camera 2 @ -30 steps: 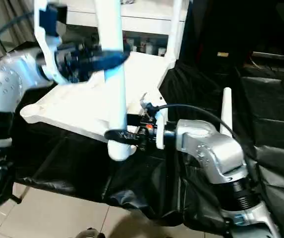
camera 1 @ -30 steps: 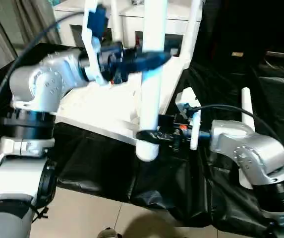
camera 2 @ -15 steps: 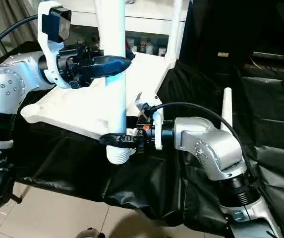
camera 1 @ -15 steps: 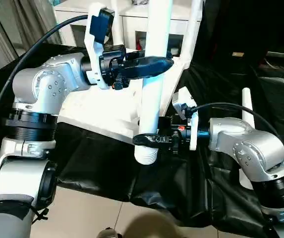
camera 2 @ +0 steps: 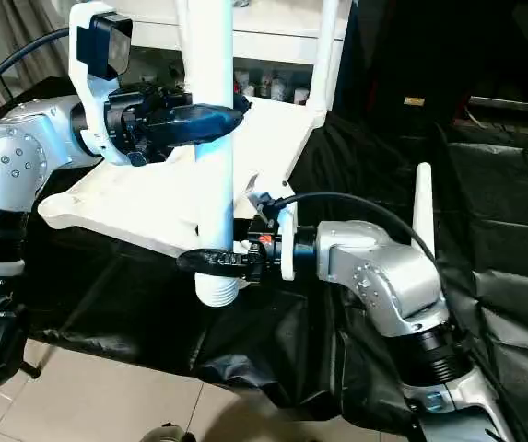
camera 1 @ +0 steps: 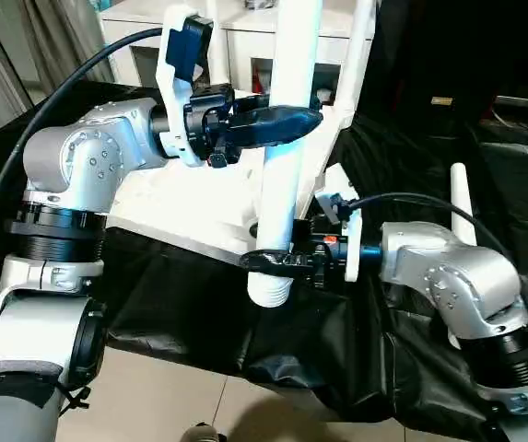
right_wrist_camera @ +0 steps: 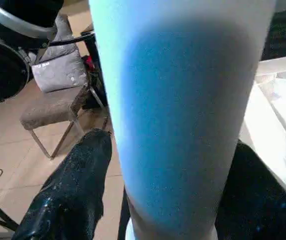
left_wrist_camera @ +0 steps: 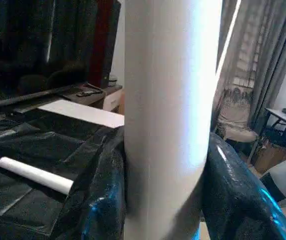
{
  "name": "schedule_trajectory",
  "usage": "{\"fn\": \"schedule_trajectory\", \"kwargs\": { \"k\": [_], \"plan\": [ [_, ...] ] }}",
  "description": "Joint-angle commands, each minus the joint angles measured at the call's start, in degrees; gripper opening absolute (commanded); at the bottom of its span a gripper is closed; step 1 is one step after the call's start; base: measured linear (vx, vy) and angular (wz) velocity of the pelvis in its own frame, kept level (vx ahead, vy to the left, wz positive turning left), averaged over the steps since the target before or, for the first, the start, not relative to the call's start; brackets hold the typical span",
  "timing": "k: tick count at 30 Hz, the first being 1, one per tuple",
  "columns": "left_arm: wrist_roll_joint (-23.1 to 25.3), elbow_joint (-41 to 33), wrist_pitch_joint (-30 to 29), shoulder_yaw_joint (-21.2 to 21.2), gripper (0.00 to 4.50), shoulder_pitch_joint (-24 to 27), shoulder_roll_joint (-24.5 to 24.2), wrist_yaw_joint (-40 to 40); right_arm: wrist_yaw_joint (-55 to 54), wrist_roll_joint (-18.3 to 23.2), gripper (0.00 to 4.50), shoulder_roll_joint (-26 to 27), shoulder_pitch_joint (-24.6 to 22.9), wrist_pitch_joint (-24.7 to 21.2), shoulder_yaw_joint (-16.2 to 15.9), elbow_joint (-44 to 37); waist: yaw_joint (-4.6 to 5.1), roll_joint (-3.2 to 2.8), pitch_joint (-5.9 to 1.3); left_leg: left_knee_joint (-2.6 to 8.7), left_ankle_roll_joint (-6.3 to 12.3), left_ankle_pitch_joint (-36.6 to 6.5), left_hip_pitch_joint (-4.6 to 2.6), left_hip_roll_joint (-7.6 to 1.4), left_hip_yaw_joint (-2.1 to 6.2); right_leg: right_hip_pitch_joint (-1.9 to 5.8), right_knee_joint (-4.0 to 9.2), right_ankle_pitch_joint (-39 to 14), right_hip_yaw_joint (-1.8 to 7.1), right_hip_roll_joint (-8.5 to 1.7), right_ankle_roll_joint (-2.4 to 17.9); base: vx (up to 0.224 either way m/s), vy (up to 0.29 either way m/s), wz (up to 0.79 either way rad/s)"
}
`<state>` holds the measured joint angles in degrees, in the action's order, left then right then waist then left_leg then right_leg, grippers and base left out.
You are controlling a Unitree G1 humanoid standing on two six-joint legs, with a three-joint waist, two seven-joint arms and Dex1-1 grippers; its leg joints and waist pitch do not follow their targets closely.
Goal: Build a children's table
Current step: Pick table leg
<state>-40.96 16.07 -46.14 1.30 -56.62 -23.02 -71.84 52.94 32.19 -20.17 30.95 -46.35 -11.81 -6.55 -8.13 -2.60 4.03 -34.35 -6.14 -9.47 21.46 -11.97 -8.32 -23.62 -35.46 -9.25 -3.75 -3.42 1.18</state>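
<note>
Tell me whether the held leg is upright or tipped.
Upright: the leg stands near vertical, left gripper clamped high, right gripper near its ribbed bottom end.

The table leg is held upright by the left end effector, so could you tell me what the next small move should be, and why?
Probably close the right end effector on the leg, so that the left one can then let go. The left end effector grips it high and the right end effector is still open around it near its threaded end, which hangs just off the top's near edge, seated in nothing.
</note>
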Motion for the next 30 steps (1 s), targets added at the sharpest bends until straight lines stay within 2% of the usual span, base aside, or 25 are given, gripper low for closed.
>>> {"fn": "schedule_trajectory", "kwargs": {
  "k": [1, 3, 4, 8, 11, 16, 20, 28, 29, 30],
  "plan": [
    [-0.2, -0.3, 0.8, 0.4, 1.70, -1.3, 0.0, -0.2, -0.3, 0.6, 3.02, 0.2, -0.6, -0.7, -0.6, 0.3, 0.05, -0.43, -5.13, 3.30, -0.59, -10.8, -0.31, 0.05, -0.54, 3.77, 4.16, -14.9, 2.04, -3.17, 9.3, 0.000, 0.000, 0.00],
    [-0.1, -0.4, 0.8, 0.4, 1.70, -1.3, 0.0, -0.4, -0.5, 0.3, 3.02, 0.3, -0.6, -0.6, -0.5, 0.6, 0.04, -0.55, -5.14, 3.29, -0.59, -10.9, -0.30, 0.05, -0.53, 3.76, 4.18, -14.8, 2.03, -3.19, 9.3, 0.000, 0.000, 0.00],
    [-0.1, -0.4, 0.8, 0.3, 1.70, -1.3, 0.0, -0.4, -0.5, 0.2, 2.75, 0.4, -0.7, -0.6, -0.5, 0.6, 0.03, -0.52, -5.16, 3.26, -0.63, -10.9, -0.28, 0.09, -0.53, 3.82, 4.15, -14.7, 2.02, -3.20, 9.4, 0.000, 0.000, 0.00],
    [0.0, -0.5, 0.8, 0.2, 1.70, -1.3, -0.1, -0.6, -0.6, 0.1, 2.63, 0.4, -0.7, -0.6, -0.4, 0.6, 0.03, -0.48, -5.15, 3.26, -0.66, -10.8, -0.30, 0.10, -0.56, 3.82, 4.21, -14.9, 2.04, -3.19, 9.2, 0.000, 0.000, 0.00],
    [0.0, -0.6, 0.7, 0.2, 1.70, -1.3, -0.2, -0.7, -0.4, 0.0, 2.25, 0.3, -0.8, -0.6, -0.3, 0.5, 0.03, -0.48, -5.15, 3.27, -0.60, -10.8, -0.29, 0.09, -0.55, 3.82, 4.19, -14.9, 2.03, -3.17, 9.2, 0.000, 0.000, 0.00],
    [-0.1, -0.8, 0.6, 0.3, 1.70, -1.4, -0.3, -0.7, -0.3, -0.1, 2.00, 0.2, -0.8, -0.6, -0.2, 0.5, 0.05, -0.49, -5.12, 3.29, -0.66, -11.0, -0.32, 0.07, -0.52, 3.81, 4.16, -15.0, 2.02, -3.17, 9.3, 0.000, 0.000, 0.00],
    [-0.2, -1.0, 0.4, 0.4, 1.70, -1.4, -0.4, -0.8, -0.5, -0.3, 1.94, 0.1, -0.7, -0.5, -0.1, 0.7, 0.03, -0.65, -5.13, 3.28, -0.68, -11.0, -0.33, 0.05, -0.52, 3.77, 4.16, -14.9, 2.04, -3.21, 9.3, 0.000, 0.000, 0.00],
    [0.1, -2.0, 0.7, 0.8, 1.70, -1.2, -0.6, 0.2, -0.8, -0.7, 1.93, 0.4, -0.7, -0.1, 0.1, 0.9, 0.08, -0.60, -5.16, 3.27, -0.69, -11.1, -0.33, 0.07, -0.52, 3.83, 4.17, -14.5, 2.01, -3.15, 9.5, 0.000, 0.000, 0.00],
    [-0.6, -1.9, -0.4, 1.1, 2.26, -1.3, -0.5, 0.6, -0.8, -0.7, 1.93, 0.3, -0.7, 0.0, 0.2, 0.8, 0.07, -0.62, -5.17, 3.25, -0.75, -11.1, -0.33, 0.06, -0.53, 3.83, 4.10, -14.4, 2.02, -3.16, 9.5, 0.000, 0.000, 0.00],
    [-0.6, -1.9, -0.4, 1.1, 2.40, -1.3, -0.5, 0.6, -0.8, -0.7, 1.93, 0.3, -0.7, 0.0, 0.2, 0.8, 0.07, -0.65, -5.17, 3.25, -0.68, -11.1, -0.34, 0.06, -0.52, 3.80, 4.12, -14.3, 2.01, -3.15, 9.6, 0.000, 0.000, 0.00]
  ]
}}
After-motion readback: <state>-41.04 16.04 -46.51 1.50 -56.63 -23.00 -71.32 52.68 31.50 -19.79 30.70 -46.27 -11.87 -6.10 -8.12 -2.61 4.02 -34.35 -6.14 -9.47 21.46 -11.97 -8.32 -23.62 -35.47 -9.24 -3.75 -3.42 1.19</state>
